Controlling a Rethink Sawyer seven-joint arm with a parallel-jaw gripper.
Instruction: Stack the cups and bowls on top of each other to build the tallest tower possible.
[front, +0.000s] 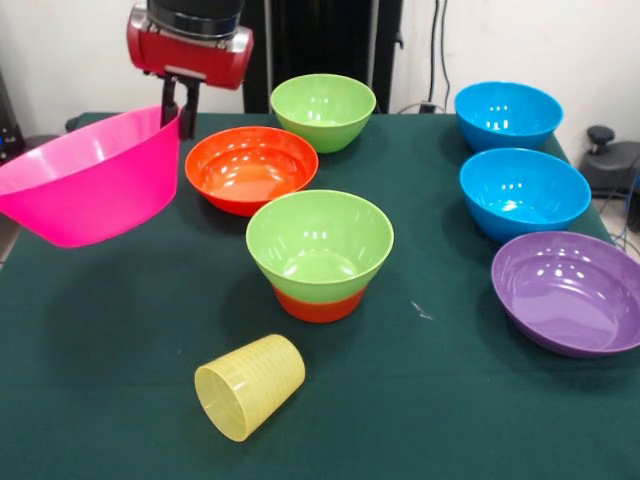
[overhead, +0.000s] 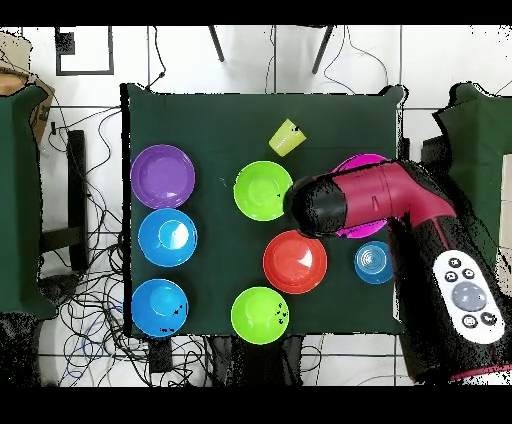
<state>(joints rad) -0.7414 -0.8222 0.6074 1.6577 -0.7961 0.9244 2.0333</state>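
One big pink bowl (front: 90, 180) hung in the air, tipped to one side, and the gripper (front: 180, 108) held it by the rim with its fingers (front: 188, 115) pinched on the edge. We saw it up over the side of the table (front: 450, 400), not yet over the tower (front: 320, 255). The tower was only a lime green bowl (front: 320, 240) sitting in a small orange bowl (front: 320, 303) near the middle.

We thought a few things could go wrong. The pink bowl was wide and held at just one spot, so it could slip out or swing. It was much bigger than the green bowl under it, so if it came down off the middle it could tip and slide off. A hard bump could knock the little tower over too.

The yellow cup (front: 250, 385) lay on its side near the front and could roll away if something hit it. Another orange bowl (front: 250, 168) and a green bowl (front: 323, 110) sat just behind the tower, so the pink bowl could bump them as it passed. Two blue bowls (front: 508, 115) and the purple bowl (front: 570, 290) sat well away on the other side. In the overhead view we also saw a small blue bowl (overhead: 373, 261) next to the arm (overhead: 400, 205).
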